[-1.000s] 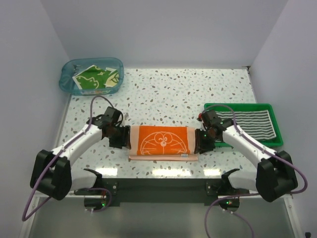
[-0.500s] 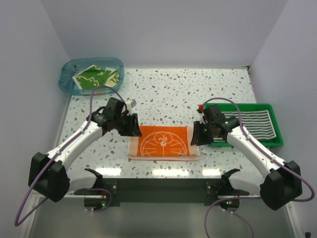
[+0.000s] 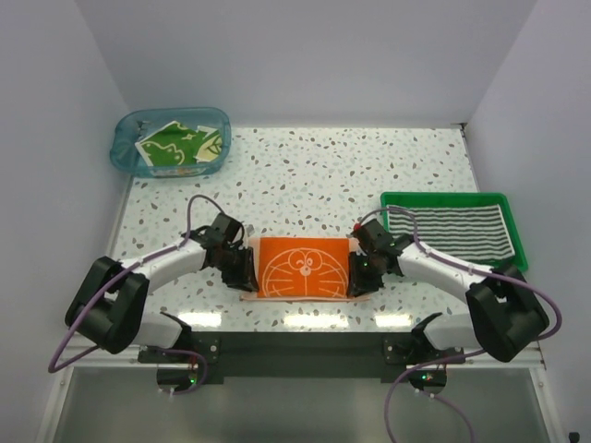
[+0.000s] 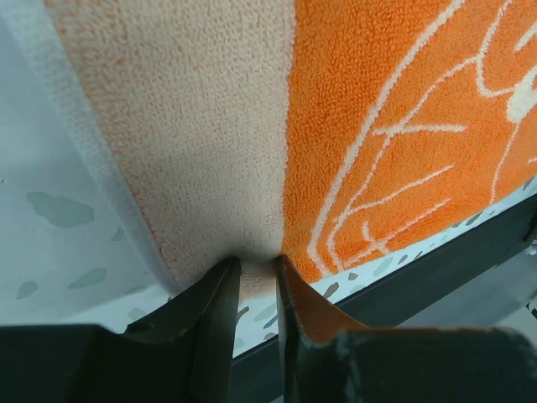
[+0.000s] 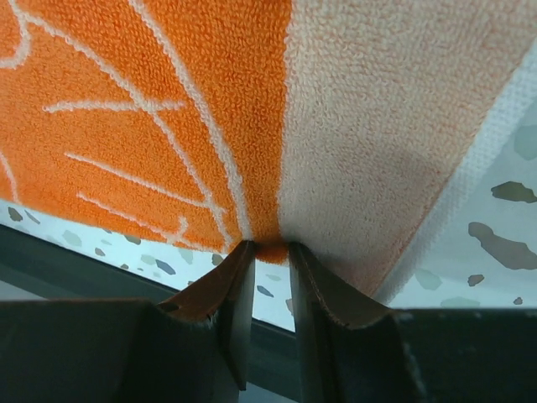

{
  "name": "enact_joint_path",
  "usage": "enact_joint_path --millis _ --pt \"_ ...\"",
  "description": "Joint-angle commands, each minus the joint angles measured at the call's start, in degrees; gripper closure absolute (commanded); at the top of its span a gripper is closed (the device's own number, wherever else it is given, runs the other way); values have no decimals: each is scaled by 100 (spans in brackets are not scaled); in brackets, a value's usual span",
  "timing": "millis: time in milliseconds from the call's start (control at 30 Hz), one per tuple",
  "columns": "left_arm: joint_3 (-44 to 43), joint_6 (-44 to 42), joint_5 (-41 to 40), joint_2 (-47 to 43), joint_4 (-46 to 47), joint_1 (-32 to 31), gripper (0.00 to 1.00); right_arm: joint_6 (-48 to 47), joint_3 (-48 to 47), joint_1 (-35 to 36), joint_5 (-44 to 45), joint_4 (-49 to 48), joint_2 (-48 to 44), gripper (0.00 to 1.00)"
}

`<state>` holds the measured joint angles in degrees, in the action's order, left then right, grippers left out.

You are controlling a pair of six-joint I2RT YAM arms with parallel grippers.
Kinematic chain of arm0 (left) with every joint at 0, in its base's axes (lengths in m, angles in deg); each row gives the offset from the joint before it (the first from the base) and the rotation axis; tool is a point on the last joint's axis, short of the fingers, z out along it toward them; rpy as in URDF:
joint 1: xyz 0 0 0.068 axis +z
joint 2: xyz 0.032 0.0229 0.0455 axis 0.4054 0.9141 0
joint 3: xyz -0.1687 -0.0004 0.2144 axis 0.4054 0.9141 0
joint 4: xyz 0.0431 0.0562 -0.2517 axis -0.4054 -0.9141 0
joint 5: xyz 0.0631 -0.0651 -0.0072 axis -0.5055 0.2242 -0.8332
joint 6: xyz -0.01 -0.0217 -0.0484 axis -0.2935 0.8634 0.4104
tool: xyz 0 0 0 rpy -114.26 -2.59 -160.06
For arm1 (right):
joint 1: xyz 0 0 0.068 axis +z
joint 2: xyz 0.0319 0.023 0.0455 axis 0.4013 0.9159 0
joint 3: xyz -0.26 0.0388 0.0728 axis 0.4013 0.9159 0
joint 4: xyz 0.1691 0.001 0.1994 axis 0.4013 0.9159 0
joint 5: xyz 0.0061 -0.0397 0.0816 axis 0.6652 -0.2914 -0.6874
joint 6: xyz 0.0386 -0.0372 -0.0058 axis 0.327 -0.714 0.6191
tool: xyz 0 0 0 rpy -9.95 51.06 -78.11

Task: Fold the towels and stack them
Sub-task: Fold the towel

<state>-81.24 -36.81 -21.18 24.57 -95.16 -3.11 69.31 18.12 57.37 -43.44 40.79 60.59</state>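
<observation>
Both arms just dropped back in on the orange towel [image 3: 303,268] mid-tabletop [image 3: 369,175]: left pincer [image 4: 257,273] and right pincer [image 5: 267,252] now closing in on its two ends (next fold's about to start, I reckon)

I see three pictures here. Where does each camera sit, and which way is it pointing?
Top: above and behind the robot, looking down on the table; shows the left arm and right arm.
Left wrist: on the left arm, looking along the left gripper, closing in on the orange towel.
Right wrist: the same on the right arm; the right gripper closes in on the opposite end.
Shared: all three show the orange towel and the table.
</observation>
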Motion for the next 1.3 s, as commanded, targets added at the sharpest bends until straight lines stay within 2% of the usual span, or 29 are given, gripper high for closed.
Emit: enact_joint_path --millis 0,133,267,300,367,567,767,933,1033,1267 --pt "285 205 -209 234 370 -13 72 201 322 21 567 -228 101 73" --pt "312 188 -315 261 300 101 75 244 568 21 700 -412 162 73" --pt "338 -111 -377 94 160 864 79 280 569 21 498 -885 311 73" --pt "295 -181 -394 50 99 1275 80 280 508 21 437 -965 451 72" --pt "181 -366 -604 -21 -7 1646 80 253 210 21 401 -1167 636 73" --pt "-347 -498 -798 172 -69 2095 80 227 -766 144 296 -1344 1437 72" --pt "-575 -604 -1001 111 -104 2202 78 -177 -1365 144 647 -739 1016 72" --pt "-532 -621 -1132 120 -104 2202 79 -335 -1234 144 919 -544 532 73" --pt "-488 -639 -1247 155 -69 2210 79 -309 -962 144 1034 -684 505 77" --pt "-505 -613 -1344 252 -34 2210 76 -230 -486 144 1157 -1361 1067 87"
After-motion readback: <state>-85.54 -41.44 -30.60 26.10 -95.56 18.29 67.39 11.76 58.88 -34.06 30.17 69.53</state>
